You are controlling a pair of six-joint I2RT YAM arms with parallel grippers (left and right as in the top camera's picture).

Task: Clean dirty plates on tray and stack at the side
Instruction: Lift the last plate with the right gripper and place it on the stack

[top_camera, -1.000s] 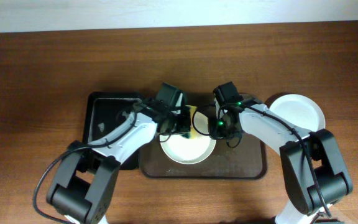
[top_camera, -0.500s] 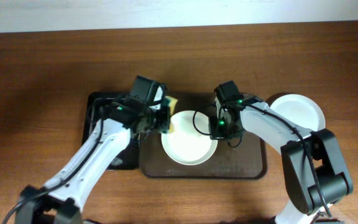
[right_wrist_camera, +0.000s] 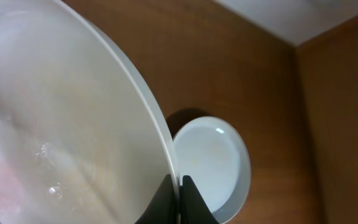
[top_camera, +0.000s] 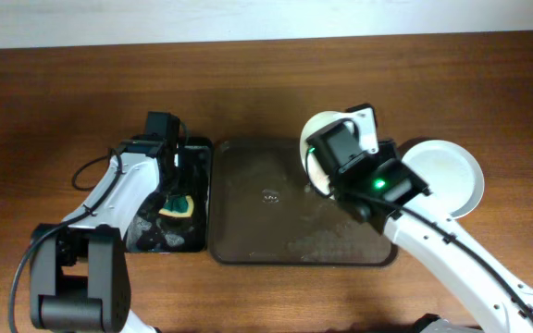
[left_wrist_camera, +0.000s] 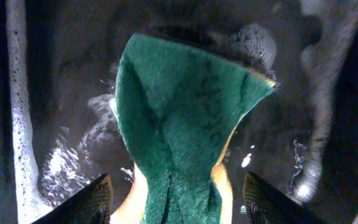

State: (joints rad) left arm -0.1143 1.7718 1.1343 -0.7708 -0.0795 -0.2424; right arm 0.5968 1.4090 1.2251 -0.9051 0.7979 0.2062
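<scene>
The dark brown tray (top_camera: 248,231) lies in the middle of the table, wet with suds and holding no plate. My right gripper (right_wrist_camera: 180,186) is shut on the rim of a white plate (top_camera: 315,139), which it holds lifted and tilted on edge over the tray's right end; that plate (right_wrist_camera: 61,124) fills the left part of the right wrist view. A second pale plate (top_camera: 452,176) rests flat on the table to the right, and this plate (right_wrist_camera: 213,158) shows below the held one. My left gripper (left_wrist_camera: 179,202) is open, with a finger on each side of the green-yellow sponge (left_wrist_camera: 179,112).
The sponge (top_camera: 179,205) lies in the narrow black tray (top_camera: 142,236) left of the brown tray, in foamy water. Bare wooden table surrounds both trays. A pale wall strip runs along the far edge.
My left arm carried the sponge left from the brown tray to the black tray and opened. My right arm lifted the white plate off the brown tray and tilted it up.
</scene>
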